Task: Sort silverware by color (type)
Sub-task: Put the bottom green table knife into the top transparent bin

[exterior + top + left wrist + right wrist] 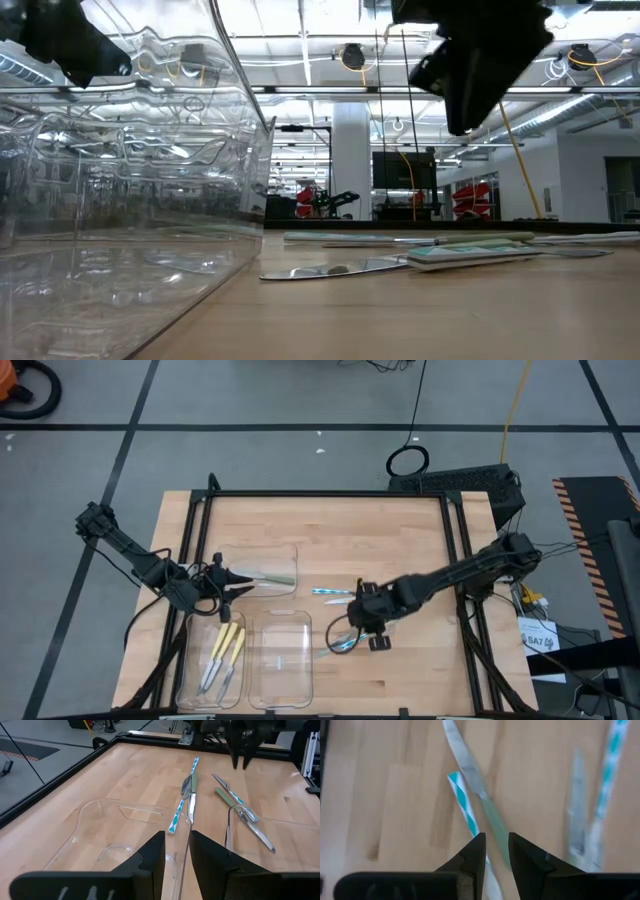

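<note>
Yellow-handled silverware [225, 655] lies in the near-left clear tray [192, 682]. More pieces lie loose on the wood: a light blue one [335, 592] and a small cluster [345, 643]. My right gripper [362, 622] hovers open above the cluster. Below its fingers are a pale green-handled knife [490, 817] and a blue-and-white striped handle [464, 802]. My left gripper [176, 855] waits open over the far-left clear tray [100, 820], nothing between its fingers. From there I see a striped piece [181, 805], green-handled ones [193, 784] and my right gripper [240, 755] beyond.
A third clear tray [280, 672] stands at the near middle and fills the left of the low view [130, 200]. Black frame rails [320, 494] border the table. Bare wood lies toward the far edge and the right side [420, 560].
</note>
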### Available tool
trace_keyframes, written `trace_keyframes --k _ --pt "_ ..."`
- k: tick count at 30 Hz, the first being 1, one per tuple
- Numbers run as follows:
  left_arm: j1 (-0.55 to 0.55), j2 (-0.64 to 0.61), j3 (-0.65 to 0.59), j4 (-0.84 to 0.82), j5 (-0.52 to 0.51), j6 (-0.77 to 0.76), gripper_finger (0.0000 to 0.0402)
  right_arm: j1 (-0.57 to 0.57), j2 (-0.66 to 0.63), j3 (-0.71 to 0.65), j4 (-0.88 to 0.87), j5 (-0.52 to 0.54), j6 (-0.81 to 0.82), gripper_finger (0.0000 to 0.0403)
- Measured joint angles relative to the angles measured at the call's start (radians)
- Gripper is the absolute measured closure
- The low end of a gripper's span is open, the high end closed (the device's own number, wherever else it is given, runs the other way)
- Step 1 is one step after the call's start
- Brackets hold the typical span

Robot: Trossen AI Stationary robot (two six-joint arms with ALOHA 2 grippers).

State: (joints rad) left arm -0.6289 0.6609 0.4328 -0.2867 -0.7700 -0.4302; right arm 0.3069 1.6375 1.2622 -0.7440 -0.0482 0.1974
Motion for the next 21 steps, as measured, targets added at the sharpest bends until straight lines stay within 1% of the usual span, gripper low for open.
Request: trace_keyframes --k 2,4,7,9,13,18,21 --pt "0.000 0.000 0.000 0.000 0.000 0.003 0.0305 0.021 0.000 -0.063 0.117 0.015 0.046 0.0323" --pt "0.000 0.000 0.000 0.000 0.000 0.002 0.0305 0.034 0.000 -0.118 0.197 0.023 0.081 0.0323" --pt "0.000 0.000 0.000 0.000 0.000 0.002 0.0305 0.047 0.000 -0.161 0.232 0.035 0.087 0.0317" --pt "0.000 0.000 0.000 0.000 0.000 0.002 0.0305 0.054 0.000 -0.184 0.231 0.073 0.087 0.0309" --pt "0.000 0.000 0.000 0.000 0.000 0.002 0.0305 0.056 0.000 -0.248 0.248 0.124 0.068 0.0283" --pt "0.000 0.000 0.000 0.000 0.000 0.010 0.0305 0.053 0.000 -0.350 0.328 0.130 0.048 0.0237" --pt "0.000 0.000 0.000 0.000 0.000 0.029 0.0305 0.053 0.000 -0.394 0.392 0.128 0.037 0.0217"
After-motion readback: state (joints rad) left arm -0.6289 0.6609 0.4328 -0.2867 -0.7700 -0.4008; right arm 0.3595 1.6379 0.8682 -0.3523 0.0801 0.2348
